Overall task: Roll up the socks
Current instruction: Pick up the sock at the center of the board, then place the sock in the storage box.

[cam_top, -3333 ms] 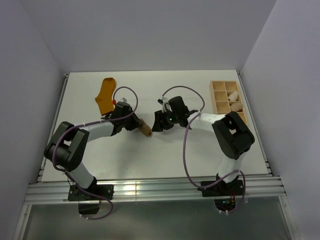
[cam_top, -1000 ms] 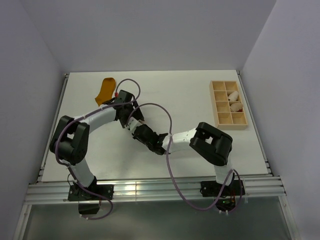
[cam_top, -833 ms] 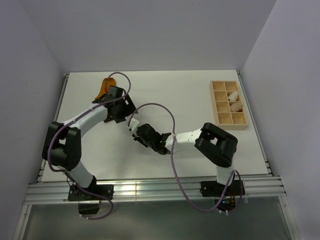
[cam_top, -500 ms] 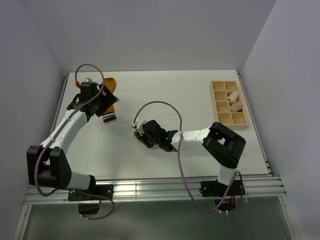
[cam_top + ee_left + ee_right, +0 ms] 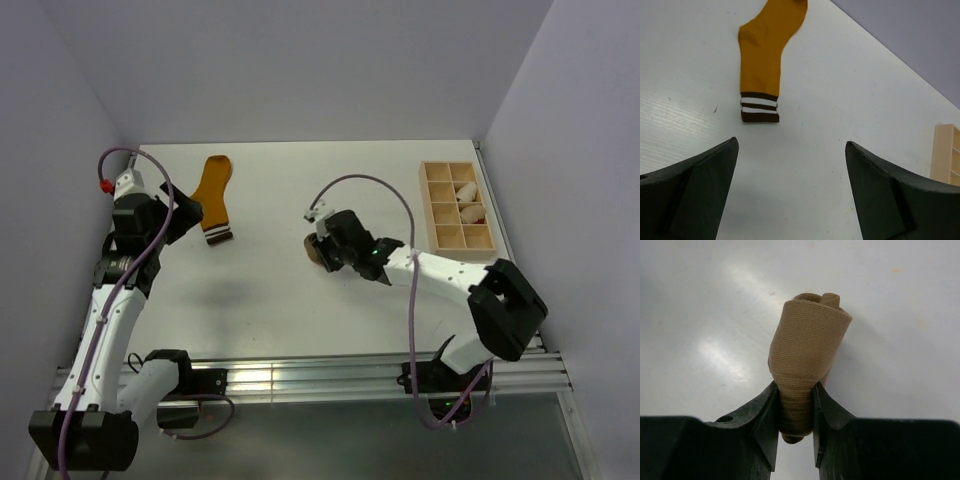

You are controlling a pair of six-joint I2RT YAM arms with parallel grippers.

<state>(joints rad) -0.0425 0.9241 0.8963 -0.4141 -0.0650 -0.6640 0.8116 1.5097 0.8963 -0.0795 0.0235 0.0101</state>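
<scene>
I read the right gripper (image 5: 795, 407) as closed narrow on the tan-brown sock (image 5: 807, 340). Both dark fingers (image 5: 765, 415) press into the lower end of the bundle. This sock is wound into a compact cylinder of fine-ribbed knit, with a coiled end showing at the top. It is held above the middle of the white table (image 5: 350, 180), whose surface is smooth and faintly glossy.

The left gripper (image 5: 791, 150) is spread wide and holds nothing. It hangs above the left side of the table.

The mustard-orange sock (image 5: 767, 55) lies flat and unrolled at the far left, well apart from the tan-brown sock. Its toe points toward the far edge. Its cuff, banded in white and dark brown, faces the near side.

A pale wooden compartment tray (image 5: 460, 251) stands at the far right. Cream-white rolled bundles (image 5: 466, 192) lie in some of its cells.
</scene>
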